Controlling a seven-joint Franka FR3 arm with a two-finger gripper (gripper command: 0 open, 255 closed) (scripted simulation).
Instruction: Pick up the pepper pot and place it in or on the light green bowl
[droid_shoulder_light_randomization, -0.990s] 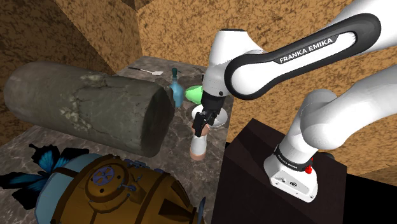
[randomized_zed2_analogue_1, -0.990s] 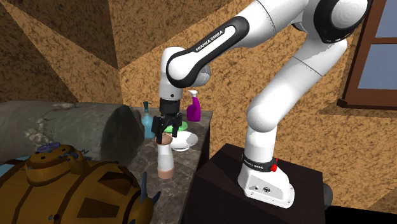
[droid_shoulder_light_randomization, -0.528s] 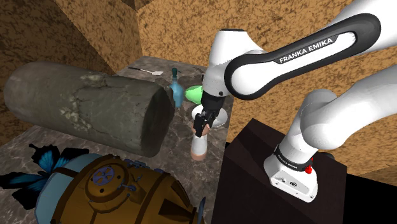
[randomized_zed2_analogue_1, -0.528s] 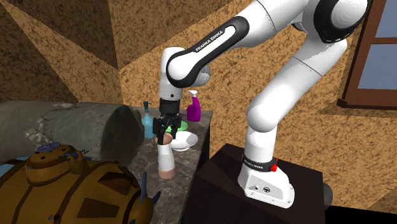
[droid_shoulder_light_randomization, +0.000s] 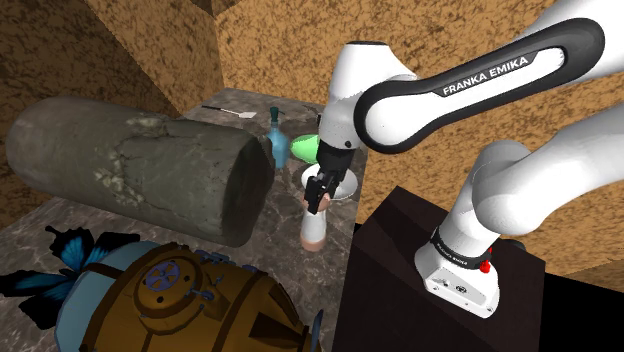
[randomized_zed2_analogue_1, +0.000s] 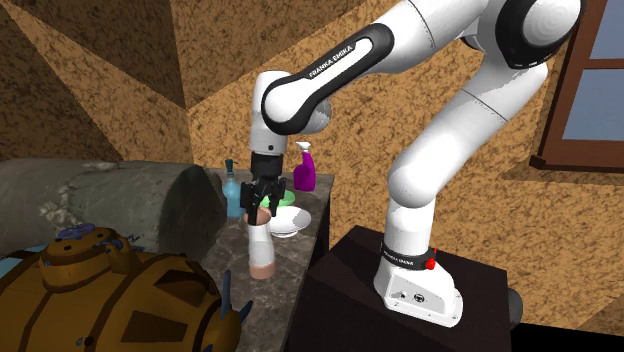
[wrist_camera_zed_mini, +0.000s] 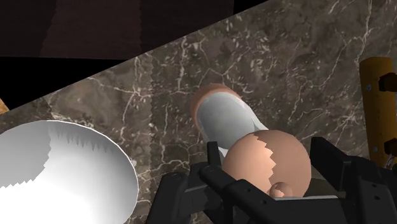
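Just beside white bowl (wrist_camera_zed_mini: 70, 172), upright pepper pot (wrist_camera_zed_mini: 226, 118) under gripper (wrist_camera_zed_mini: 271, 162)

We have the shoulder cam beside & a bit behind the dark box stand (droid_shoulder_light_randomization: 400, 265), looking down over the dark veined marble counter (droid_shoulder_light_randomization: 280, 250). 2nd ext. cam looks from nearly the same side but lower; wrist cam sits v. close above the counter. All three share the white pepper pot with a peach knob (droid_shoulder_light_randomization: 312, 228) (randomized_zed2_analogue_1: 260, 240) (wrist_camera_zed_mini: 222, 118).

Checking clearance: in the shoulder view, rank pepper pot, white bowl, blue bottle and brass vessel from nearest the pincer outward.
1. Pepper pot, right under the pincer.
2. White bowl, just to the view's right.
3. Blue bottle, farther up-left.
4. Brass vessel, foreground, lower left.
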